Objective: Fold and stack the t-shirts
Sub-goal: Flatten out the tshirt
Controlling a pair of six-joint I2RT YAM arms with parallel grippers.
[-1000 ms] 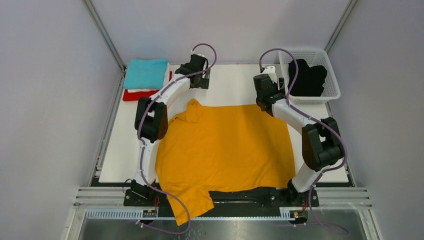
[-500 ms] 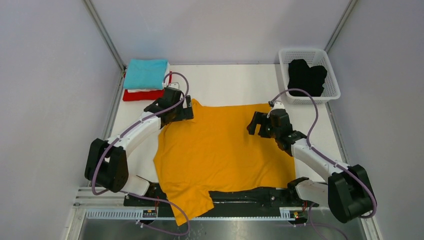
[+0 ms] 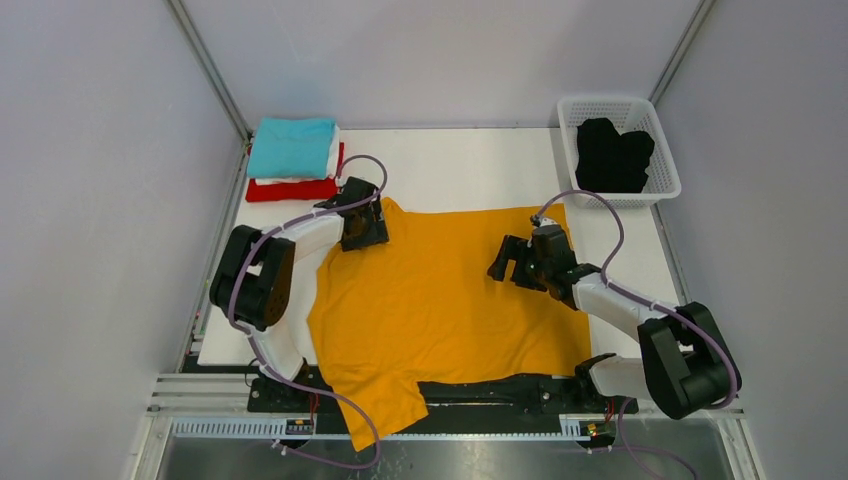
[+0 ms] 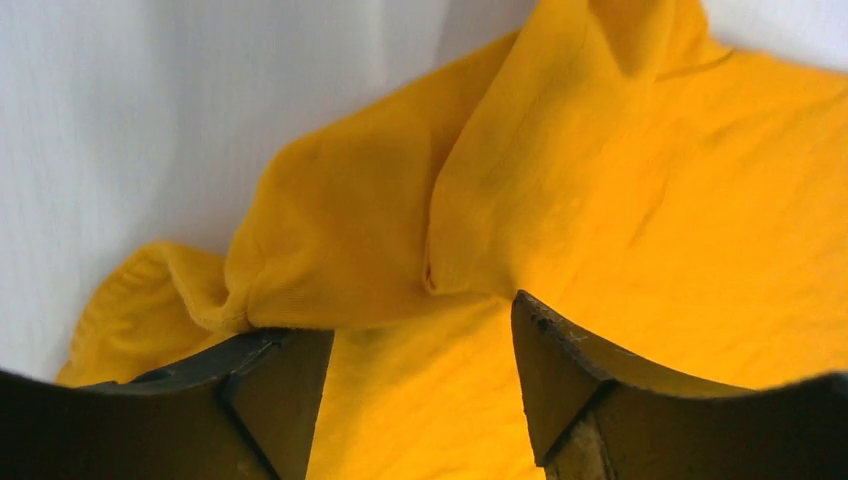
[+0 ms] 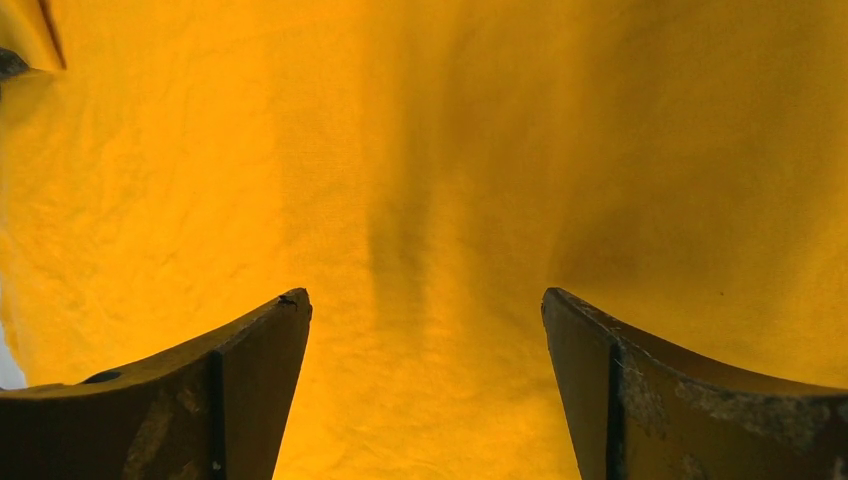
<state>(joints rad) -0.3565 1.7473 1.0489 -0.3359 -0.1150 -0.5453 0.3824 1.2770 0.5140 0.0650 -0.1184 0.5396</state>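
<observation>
An orange-yellow t-shirt (image 3: 440, 300) lies spread flat on the white table, one sleeve hanging over the near edge (image 3: 380, 410). My left gripper (image 3: 368, 230) sits low at its far-left sleeve. In the left wrist view the left gripper (image 4: 422, 315) has its jaws apart, pressed onto the cloth, with a bunched fold of the sleeve (image 4: 400, 230) just beyond the tips. My right gripper (image 3: 506, 268) hovers over the shirt's far-right part. Its wrist view shows the right gripper (image 5: 424, 292) wide open above smooth orange cloth (image 5: 440, 150), gripping nothing.
Folded teal (image 3: 291, 147), white (image 3: 334, 158) and red (image 3: 285, 189) t-shirts are stacked at the table's far-left corner. A white mesh basket (image 3: 668, 185) at the far right holds a black t-shirt (image 3: 613, 155). Grey walls and metal rails enclose the table.
Both grippers came from the table's far edge down onto the orange-yellow shirt. The left one settled at the far-left sleeve and its jaws narrowed. The right one shifted slightly left over the cloth.
</observation>
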